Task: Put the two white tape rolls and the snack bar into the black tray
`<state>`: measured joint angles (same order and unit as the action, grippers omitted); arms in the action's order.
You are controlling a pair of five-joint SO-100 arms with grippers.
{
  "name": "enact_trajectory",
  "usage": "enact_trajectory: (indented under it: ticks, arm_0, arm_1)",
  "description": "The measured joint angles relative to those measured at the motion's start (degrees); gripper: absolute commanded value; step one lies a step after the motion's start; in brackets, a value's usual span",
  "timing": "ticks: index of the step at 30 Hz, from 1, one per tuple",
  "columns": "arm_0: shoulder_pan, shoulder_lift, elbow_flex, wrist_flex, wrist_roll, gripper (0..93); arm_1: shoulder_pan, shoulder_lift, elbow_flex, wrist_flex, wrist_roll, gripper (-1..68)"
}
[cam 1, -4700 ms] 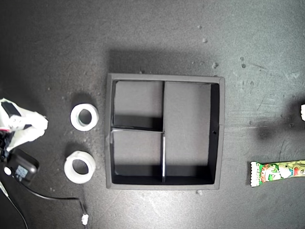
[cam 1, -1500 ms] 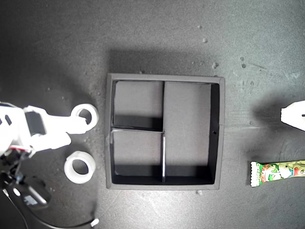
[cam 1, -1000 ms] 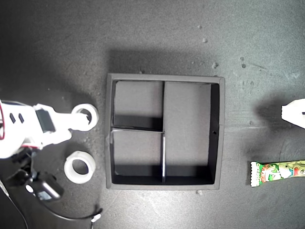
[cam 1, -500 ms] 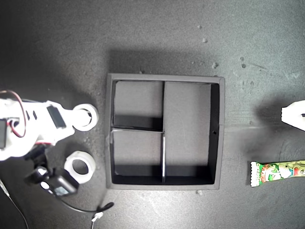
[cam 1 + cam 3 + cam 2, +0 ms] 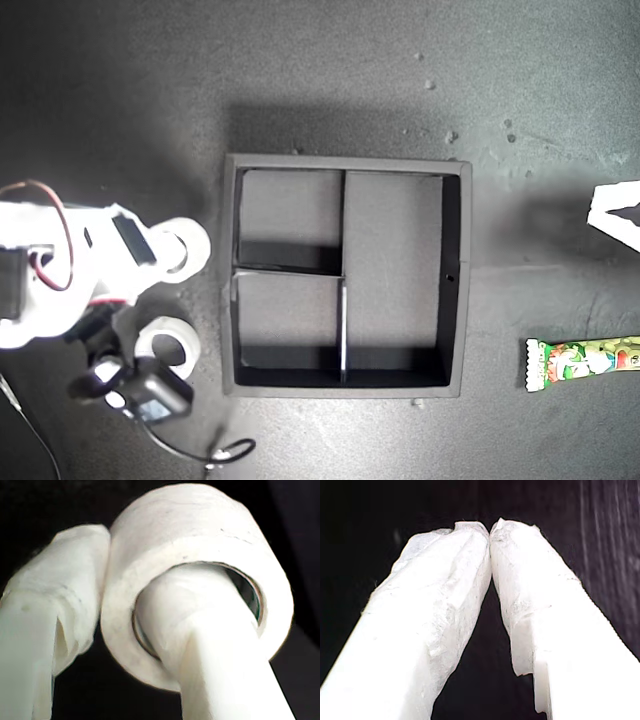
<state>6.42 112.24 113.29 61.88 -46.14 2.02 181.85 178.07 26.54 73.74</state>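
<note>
One white tape roll [image 5: 193, 248] [image 5: 200, 535] is held by my second gripper [image 5: 176, 251] [image 5: 120, 580], which is shut on its wall with one finger through the hole and the other outside. It sits just off the black tray [image 5: 400, 165], toward the exterior view's left. The other white tape roll [image 5: 172, 342] lies nearby on the table, partly covered by the arm. The snack bar [image 5: 582, 361] lies at the exterior view's right edge. My first gripper [image 5: 606, 211] [image 5: 490, 530] hovers above it, shut on nothing.
A black module [image 5: 153, 396] on the second arm and its dark cable [image 5: 228, 450] hang over the table beside the lower roll. The tray's three compartments hold nothing. The surface is dark grey with small specks.
The second arm slid toward the tray and its gripper closed on the upper roll, nudging it slightly. Its black module and cable swung along. The first gripper barely shifted.
</note>
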Motion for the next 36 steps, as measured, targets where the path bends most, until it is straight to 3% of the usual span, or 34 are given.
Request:
enact_trajectory:
  ticks: [2, 8, 12, 16, 19, 22, 25, 31, 36]
  arm_0:
    - [0.2, -2.2, -6.9, 2.7, 1.1, 0.3]
    - [4.7, -19.0, -35.1, 14.5, 2.7, 0.3]
    - [7.6, -31.7, -52.7, 22.4, 2.1, 0.2]
    - [9.6, -44.1, -69.1, 31.5, -0.4, 0.2]
    - [10.6, -55.1, -83.2, 39.6, -2.4, 0.2]
    - [10.6, -62.3, -91.1, 41.5, -2.7, 0.2]
    - [10.2, -65.6, -94.5, 42.1, -2.7, 0.1]
    - [10.5, -67.6, -95.0, 42.1, -5.1, 2.7]
    - [12.0, -69.5, -95.0, 42.1, -7.7, 8.8]
  arm_1:
    - [-2.5, 0.0, -2.2, -3.3, -12.7, -0.4]
    - [-4.0, -0.8, -15.3, 1.1, -36.1, -0.4]
    - [-8.8, -7.5, -27.8, 5.4, -41.0, 0.5]
    - [-12.0, -26.6, -43.1, 10.2, -41.8, 4.7]
    - [-13.0, -41.4, -56.1, 16.3, -37.1, 6.4]
    - [-14.9, -48.1, -62.6, 19.8, -29.6, 6.6]
    - [-18.8, -49.7, -62.7, 21.5, -19.1, 9.6]
    - [-28.0, -49.9, -55.5, 25.3, 6.0, 25.9]
    - [-34.8, -49.9, -49.8, 25.7, 23.2, 27.1]
